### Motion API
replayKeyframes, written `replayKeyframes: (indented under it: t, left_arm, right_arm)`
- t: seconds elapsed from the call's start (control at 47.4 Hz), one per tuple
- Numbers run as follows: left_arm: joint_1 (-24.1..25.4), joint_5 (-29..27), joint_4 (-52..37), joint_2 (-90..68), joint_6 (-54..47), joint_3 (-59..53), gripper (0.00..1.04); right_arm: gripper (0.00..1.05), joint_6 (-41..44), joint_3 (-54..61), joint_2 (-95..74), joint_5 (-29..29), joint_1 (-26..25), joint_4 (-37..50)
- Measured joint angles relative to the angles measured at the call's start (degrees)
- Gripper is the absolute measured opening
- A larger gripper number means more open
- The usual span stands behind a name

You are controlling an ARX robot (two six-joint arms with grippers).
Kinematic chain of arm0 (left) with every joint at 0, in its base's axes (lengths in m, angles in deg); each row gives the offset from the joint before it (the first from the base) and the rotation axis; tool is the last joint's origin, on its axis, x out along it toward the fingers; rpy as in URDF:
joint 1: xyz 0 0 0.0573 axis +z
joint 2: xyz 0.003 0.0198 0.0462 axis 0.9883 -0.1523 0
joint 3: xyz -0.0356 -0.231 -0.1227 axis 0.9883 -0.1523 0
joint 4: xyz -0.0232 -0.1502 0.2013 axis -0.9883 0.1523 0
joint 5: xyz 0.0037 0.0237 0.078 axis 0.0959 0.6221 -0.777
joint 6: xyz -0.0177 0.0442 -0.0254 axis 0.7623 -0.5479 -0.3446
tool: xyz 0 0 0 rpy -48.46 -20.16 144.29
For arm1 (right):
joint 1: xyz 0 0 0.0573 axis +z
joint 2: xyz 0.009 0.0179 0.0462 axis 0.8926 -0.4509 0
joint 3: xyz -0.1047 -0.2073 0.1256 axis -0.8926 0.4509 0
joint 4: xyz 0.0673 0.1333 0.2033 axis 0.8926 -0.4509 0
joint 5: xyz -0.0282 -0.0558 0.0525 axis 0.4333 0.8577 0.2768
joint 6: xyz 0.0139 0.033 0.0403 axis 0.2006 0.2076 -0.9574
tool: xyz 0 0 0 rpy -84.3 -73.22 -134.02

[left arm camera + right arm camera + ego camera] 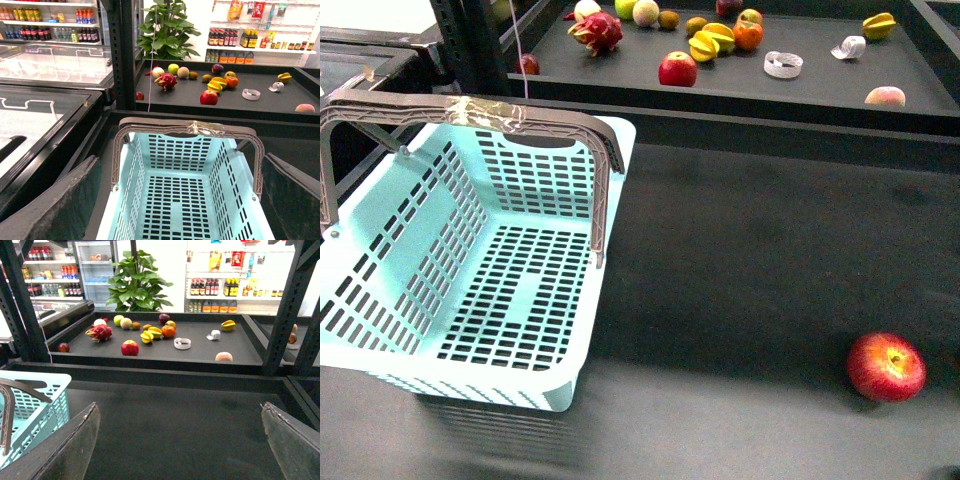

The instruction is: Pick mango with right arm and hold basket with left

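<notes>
Turquoise plastic fills the left of the front view. The basket [470, 290] sits on the dark table [750, 260], and its two grey-brown handles [470, 112] are raised and bound together with clear tape [490, 112]. A red apple [887, 367] lies on the table well apart from the basket, toward my right. On the far tray [820, 85], a smooth yellow fruit that I take for the mango [721, 35] touches a ridged yellow fruit [702, 48]. An orange fruit [748, 37] lies just beside them and another apple [677, 69] is near.

From the left wrist, my left pincer [180, 157] stands wide, holding nothing, with one dark jaw on each side of the basket [180, 200]. The taped handles [190, 129] rise between the jaws. I cannot tell whether either jaw touches the plastic. The mango [220, 81] lies on the tray behind.

From the right wrist, my right pincer [180, 405] is also spread wide and empty, over the dark table [180, 430]. A corner of the basket [30, 405] shows beside one jaw. The mango [155, 331] lies well apart from the pincer, up on the tray [200, 352].
</notes>
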Motion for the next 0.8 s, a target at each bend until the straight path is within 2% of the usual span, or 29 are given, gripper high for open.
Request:
replayKeyframes:
  t: [0.338, 0.38, 0.422, 0.591, 0.718, 0.802]
  left_arm:
    - [0.0, -0.04, 0.04, -0.02, 0.02, 0.0, 0.98]
    - [-1.11, -3.43, 0.0, -0.81, 2.19, 0.0, 0.98]
    - [-3.06, -9.22, -2.82, -5.42, 7.58, 0.07, 0.98]
    - [-5.18, -9.49, -19.82, -31.74, 22.08, 3.19, 0.98]
    - [-6.43, -10.45, -33.11, -53.02, 29.64, 8.31, 0.98]
    - [-8.0, -10.03, -38.99, -64.92, 33.29, 11.74, 0.98]
  right_arm:
    - [0.96, 0.0, 0.0, 0.0, 0.0, 0.0, 0.0]
    - [0.96, 0.0, 0.0, 0.0, 0.0, 0.0, 0.0]
    - [0.96, -0.02, 0.0, 0.0, 0.02, 0.0, 0.0]
    - [0.96, -0.02, 0.0, 0.0, 0.0, 0.0, 0.0]
    - [0.96, 0.0, 0.0, 0.0, 0.02, 0.0, 0.0]
    - [0.96, -0.02, 0.0, 0.0, 0.02, 0.0, 0.0]
